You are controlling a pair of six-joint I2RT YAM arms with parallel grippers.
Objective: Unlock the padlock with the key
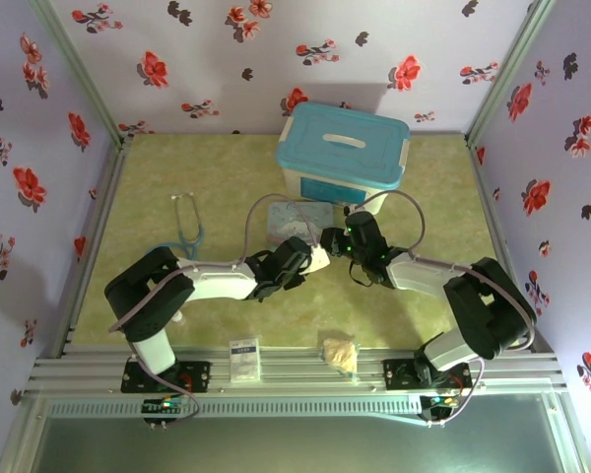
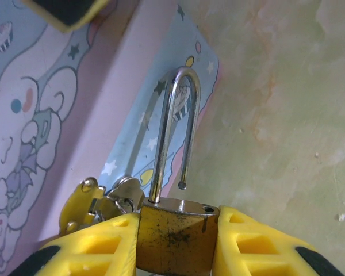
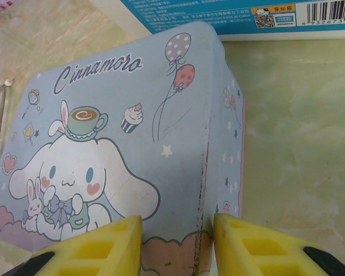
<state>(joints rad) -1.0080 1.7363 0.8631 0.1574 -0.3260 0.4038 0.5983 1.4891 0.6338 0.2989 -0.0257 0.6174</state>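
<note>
My left gripper (image 2: 177, 223) is shut on the brass padlock (image 2: 175, 236), one yellow finger pressing each side of the body. The silver shackle (image 2: 181, 115) is raised, and its short leg hangs free above its hole in the body. The tin's metal latch sits against the padlock's left side, above my left finger. My right gripper (image 3: 177, 221) is part shut on the cartoon tin (image 3: 121, 144), with the tin's edge between its fingers. In the top view the two grippers (image 1: 310, 261) (image 1: 335, 239) meet at the table's middle, just in front of the tin (image 1: 297, 219).
A blue-lidded plastic box (image 1: 345, 153) stands behind the tin. A stethoscope (image 1: 187, 232) lies at the left. A white packet (image 1: 244, 360) and a tan lumpy wad (image 1: 340, 353) rest on the near rail. Floral walls close three sides.
</note>
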